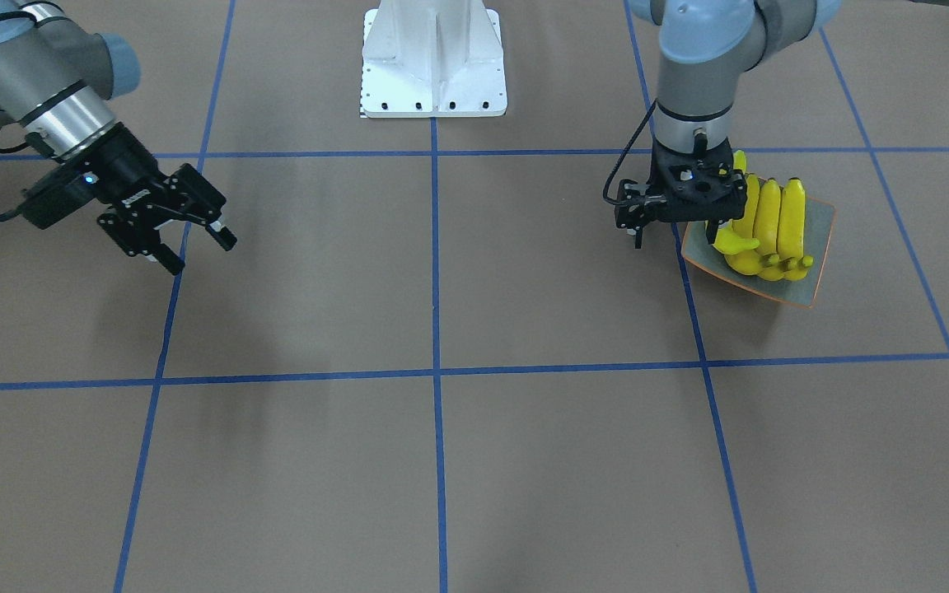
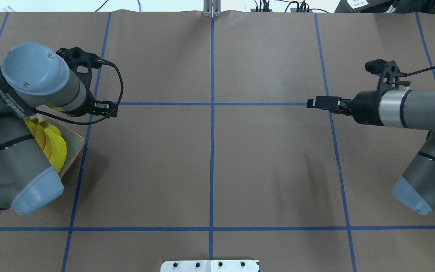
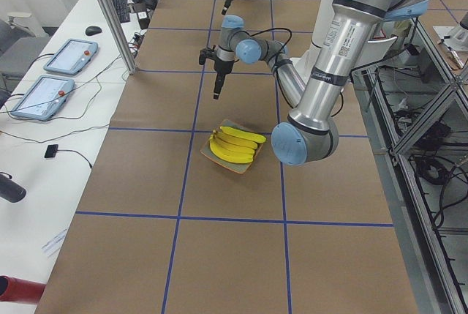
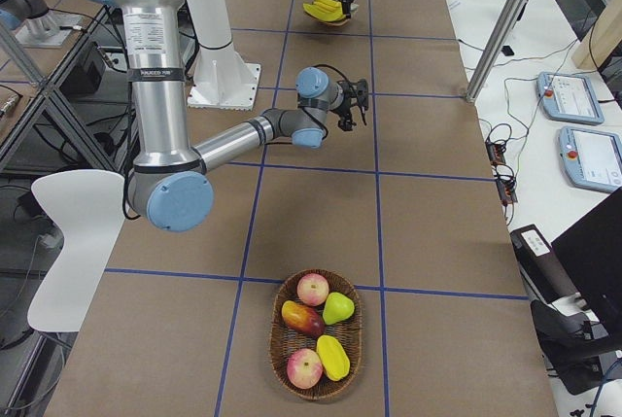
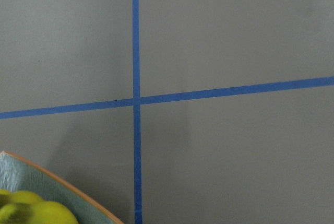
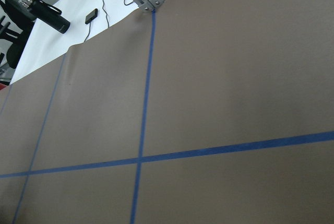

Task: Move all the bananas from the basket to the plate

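Note:
Several yellow bananas (image 1: 771, 222) (image 2: 53, 145) (image 3: 235, 144) lie side by side on the grey-blue, orange-rimmed plate (image 1: 816, 247) (image 2: 73, 145). My left gripper (image 1: 676, 235) (image 3: 217, 96) hangs open and empty, raised over the plate's edge. Its wrist view catches only the plate's corner (image 5: 47, 187) and banana tips (image 5: 31, 211). Far off at the other side, my right gripper (image 1: 198, 251) (image 2: 310, 102) (image 4: 352, 116) is open and empty above bare table. The wicker basket (image 4: 274, 339) holds apples and other fruit, with no banana showing in it.
The white robot base (image 1: 433, 66) (image 2: 210, 265) stands at the table's robot-side edge. Blue tape lines grid the brown table. An aluminium post (image 2: 212, 13) rises at the far edge. Side tables carry tablets (image 3: 69, 54) (image 4: 569, 96) and cables.

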